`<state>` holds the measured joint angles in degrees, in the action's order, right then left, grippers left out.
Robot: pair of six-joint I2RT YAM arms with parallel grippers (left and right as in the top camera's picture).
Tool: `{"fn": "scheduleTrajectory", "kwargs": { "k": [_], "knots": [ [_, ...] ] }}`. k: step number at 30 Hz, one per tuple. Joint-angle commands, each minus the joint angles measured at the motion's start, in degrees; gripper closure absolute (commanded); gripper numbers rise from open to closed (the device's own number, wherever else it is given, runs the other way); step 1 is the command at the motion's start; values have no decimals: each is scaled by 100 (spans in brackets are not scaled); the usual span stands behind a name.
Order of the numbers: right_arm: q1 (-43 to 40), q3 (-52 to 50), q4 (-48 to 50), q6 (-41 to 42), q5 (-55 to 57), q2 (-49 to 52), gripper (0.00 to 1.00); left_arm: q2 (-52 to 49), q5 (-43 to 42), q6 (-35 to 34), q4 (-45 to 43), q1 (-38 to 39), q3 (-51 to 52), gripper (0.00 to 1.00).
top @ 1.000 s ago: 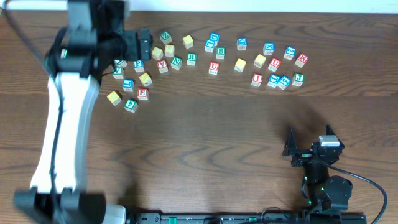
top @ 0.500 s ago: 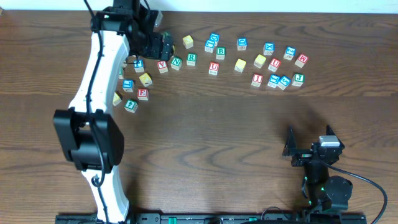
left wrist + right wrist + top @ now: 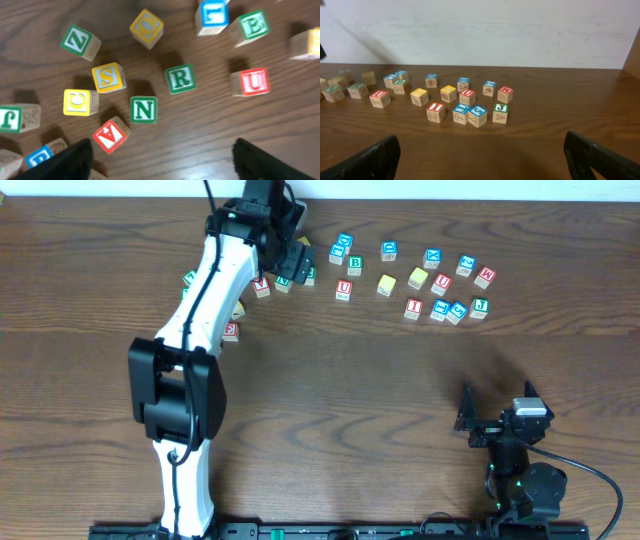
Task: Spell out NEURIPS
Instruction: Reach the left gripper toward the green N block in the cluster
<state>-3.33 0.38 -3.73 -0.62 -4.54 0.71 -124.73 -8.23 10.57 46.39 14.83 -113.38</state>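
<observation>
Lettered wooden blocks lie scattered along the far side of the table. My left gripper [image 3: 302, 262] hovers open and empty over them. In the left wrist view its fingers [image 3: 162, 162] frame bare wood just below the green N [image 3: 144, 109]. Around it lie the green R [image 3: 180, 78], red U [image 3: 254, 81], yellow S [image 3: 108, 76] and a blue E [image 3: 212, 15]. The red I [image 3: 414, 307] sits in the right-hand group and also shows in the right wrist view [image 3: 436, 111]. My right gripper [image 3: 497, 405] rests open and empty at the near right. I see a blue P block.
Other blocks nearby: red V [image 3: 111, 135], yellow C [image 3: 80, 101], green Z [image 3: 80, 41], yellow O [image 3: 146, 27], green B [image 3: 252, 26]. A red E [image 3: 230, 330] shows beside my left arm. A white wall [image 3: 480, 30] stands behind the table.
My left arm has swung right along the block row, from the left cluster to above the N and R blocks. The right arm has not moved.
</observation>
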Motion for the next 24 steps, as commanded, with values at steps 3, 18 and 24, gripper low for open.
{"fn": "scheduleTrajectory", "kwargs": {
  "k": [3, 18, 24],
  "knots": [
    [-33, -7, -20, 55, -31, -33, 1, -245, 291, 33, -162, -83, -122, 24],
    [-33, -7, -20, 55, -31, -33, 1, -942, 247, -33, -516, -72, -122, 32],
    [-33, -7, -20, 55, -31, -33, 1, -1141, 247, -31, -627, -72, -122, 37]
  ]
}}
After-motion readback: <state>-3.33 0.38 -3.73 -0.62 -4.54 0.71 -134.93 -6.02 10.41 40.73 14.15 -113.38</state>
